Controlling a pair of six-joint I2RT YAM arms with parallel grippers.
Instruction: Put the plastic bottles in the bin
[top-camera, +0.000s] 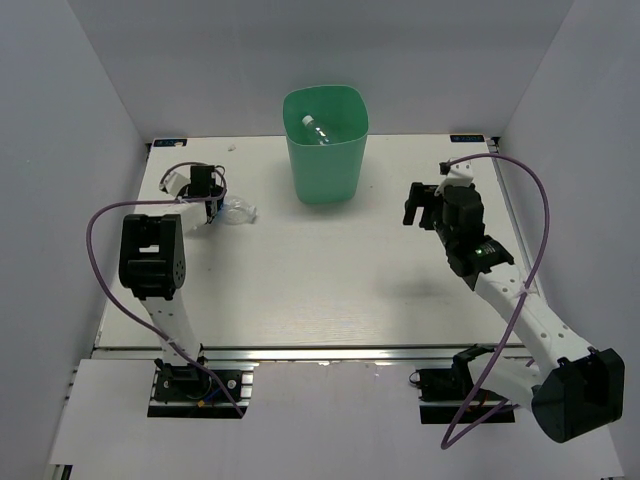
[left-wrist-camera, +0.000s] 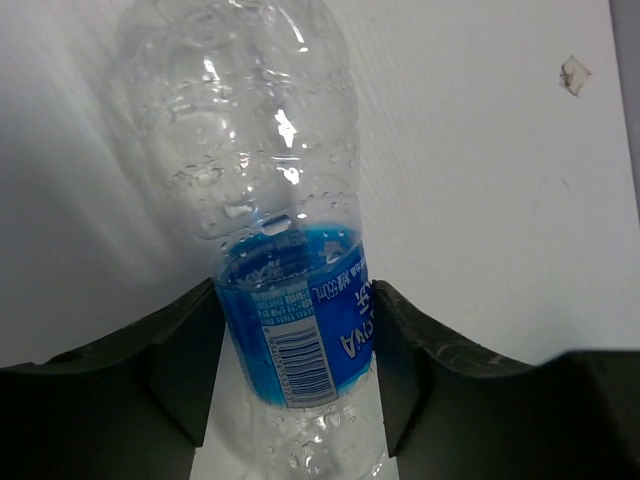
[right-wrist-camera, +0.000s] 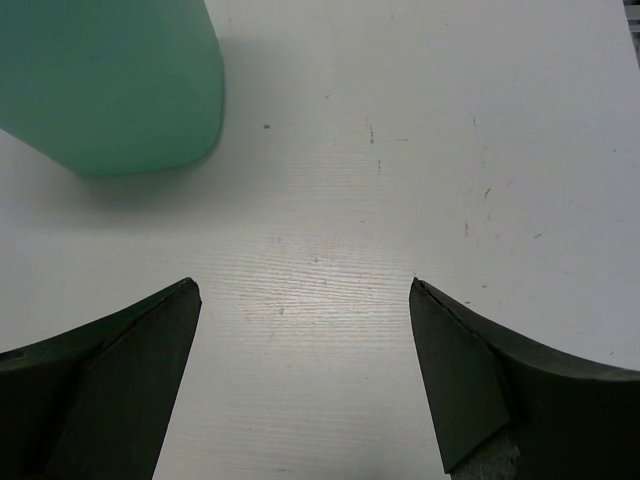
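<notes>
A clear plastic bottle (left-wrist-camera: 250, 150) with a blue label sits between my left gripper's (left-wrist-camera: 297, 290) two fingers, which press on the label from both sides. In the top view this bottle (top-camera: 238, 210) is at the far left of the table, low over it, beside the left gripper (top-camera: 207, 198). The mint-green bin (top-camera: 325, 160) stands at the back centre, with another clear bottle (top-camera: 320, 130) lying inside. My right gripper (top-camera: 421, 206) is open and empty over the right part of the table; its wrist view (right-wrist-camera: 305, 290) shows bare table between the fingers and the bin (right-wrist-camera: 110, 80) at the upper left.
White walls close in the table (top-camera: 330, 280) at the back and sides. A small scrap (left-wrist-camera: 574, 73) lies on the table beyond the held bottle. Purple cables loop from both arms.
</notes>
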